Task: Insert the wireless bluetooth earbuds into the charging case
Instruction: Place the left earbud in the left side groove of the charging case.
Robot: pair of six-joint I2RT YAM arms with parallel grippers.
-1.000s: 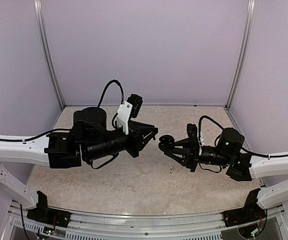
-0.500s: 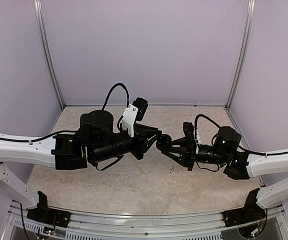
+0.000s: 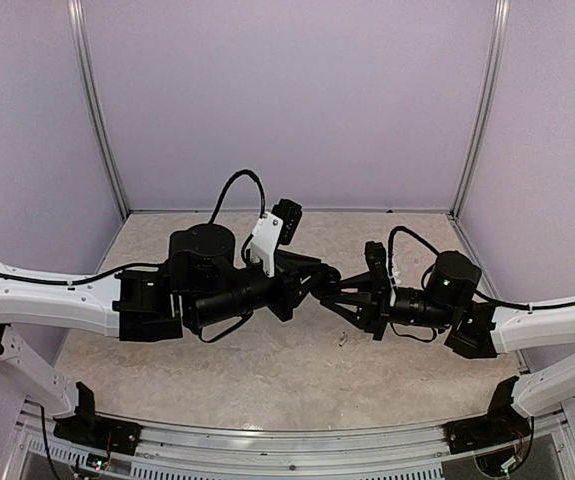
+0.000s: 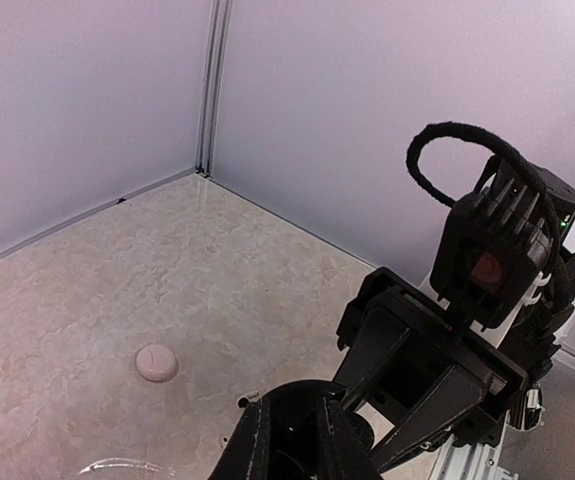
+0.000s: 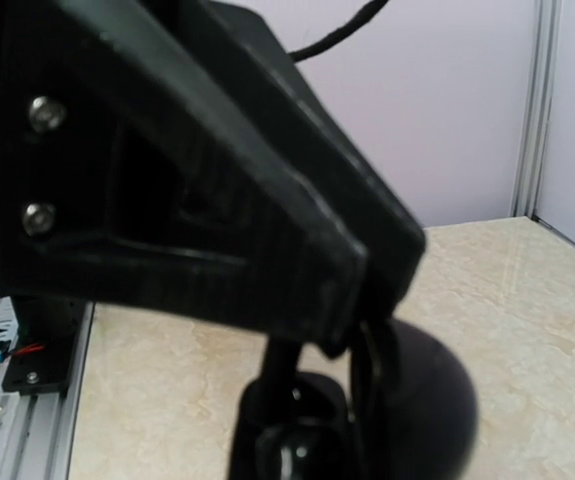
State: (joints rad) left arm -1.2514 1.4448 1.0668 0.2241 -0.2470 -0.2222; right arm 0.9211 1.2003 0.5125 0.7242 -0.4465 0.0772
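Our left gripper [image 3: 316,281] has swung in tip-to-tip with the right gripper [image 3: 328,290] mid-air, both near shut, right clamped on the black charging case [image 5: 422,395], left's load we cannot tell, 1 tiny likely earbud [image 3: 342,340] on the table [image 3: 267,365] beneath

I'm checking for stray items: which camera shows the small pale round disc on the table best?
The left wrist view: the pale disc lies flat on the marbled table, well lit and unobstructed. The top view shows no sign of it, perhaps because the arms cover it. The right wrist view doesn't show it either.
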